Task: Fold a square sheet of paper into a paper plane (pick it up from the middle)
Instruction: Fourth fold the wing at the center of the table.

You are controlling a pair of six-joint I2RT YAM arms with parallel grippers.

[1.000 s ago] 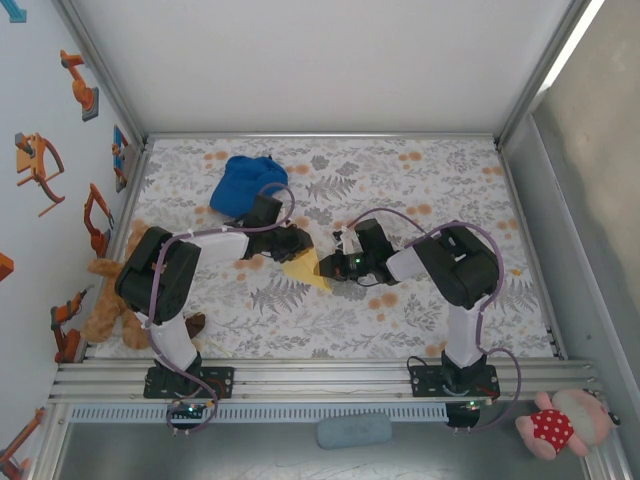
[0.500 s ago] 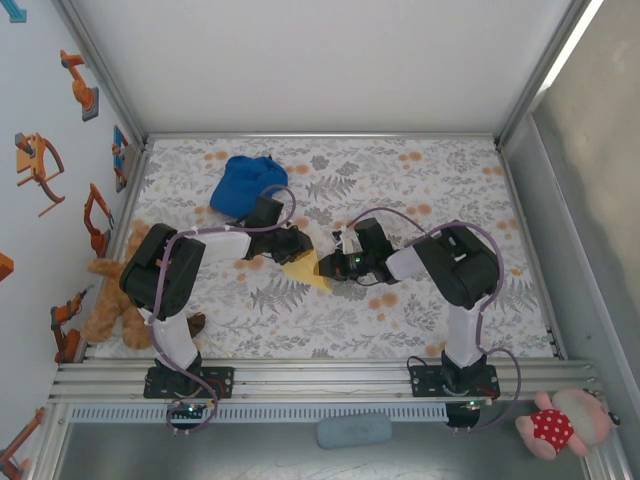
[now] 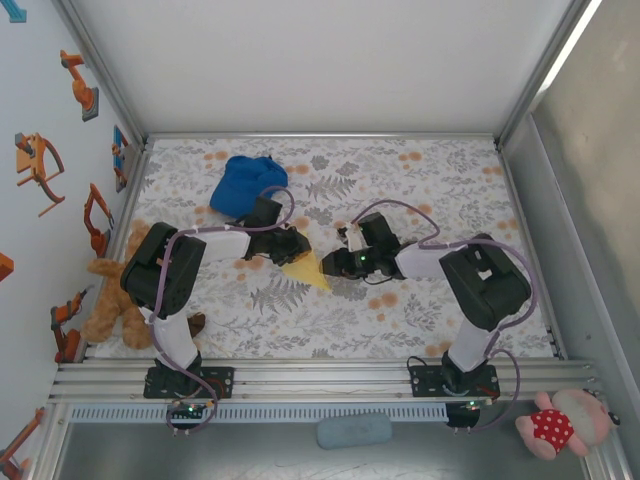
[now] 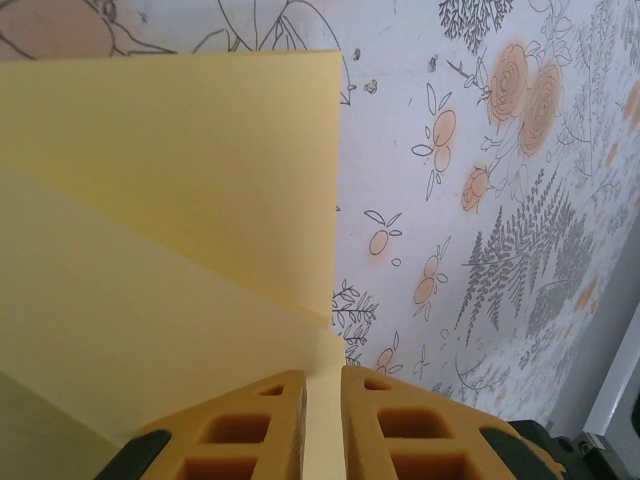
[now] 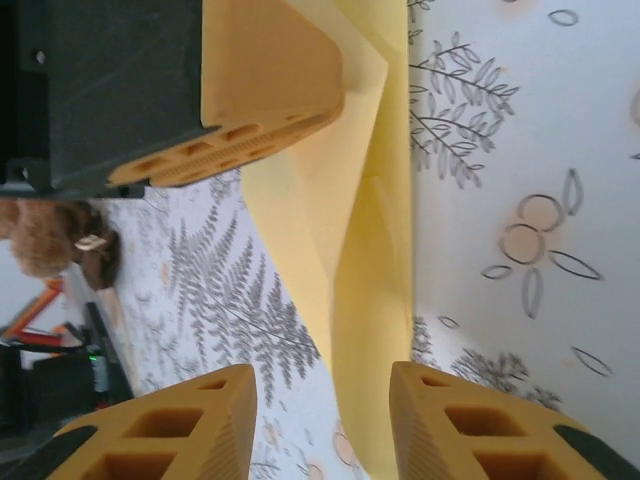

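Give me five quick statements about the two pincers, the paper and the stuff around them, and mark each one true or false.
1. The left pincer is clamped on the yellow paper. True.
2. The right pincer is shut tight on the paper. False: its fingers stand apart, the paper running between them.
3. The blue cap lies on the table beyond the left arm. True.
4. The paper is a flat, unfolded square. False: it is folded into layers and narrows to a point.
5. The teddy bear sits at the table's right edge. False: it is at the left edge.
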